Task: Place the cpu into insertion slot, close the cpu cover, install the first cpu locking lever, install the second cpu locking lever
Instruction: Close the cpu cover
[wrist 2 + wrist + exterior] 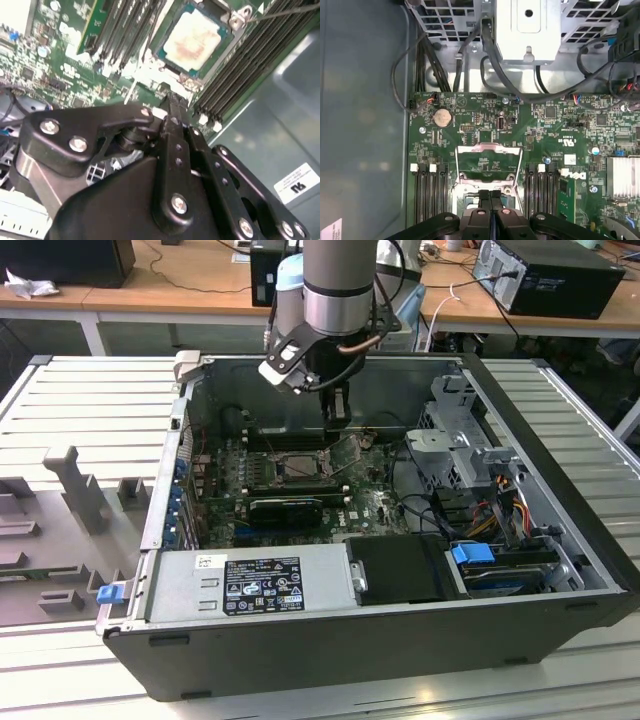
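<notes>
The cpu, a pale silver square, lies flat in the insertion slot on the green motherboard. The cpu cover is a thin grey frame that stands raised on its hinge, with the board showing through its window; in the exterior view the cpu cover tilts up on the slot's right. My gripper is shut with its fingers pressed together and nothing between them. It hovers just above the slot's edge, tips close to the cover's hinge side. A thin locking lever rod stands up beside the slot.
The board sits deep inside an open black computer case. Memory slots flank the slot on both sides. A metal drive cage with black cables, a heatsink and the power supply crowd the surroundings.
</notes>
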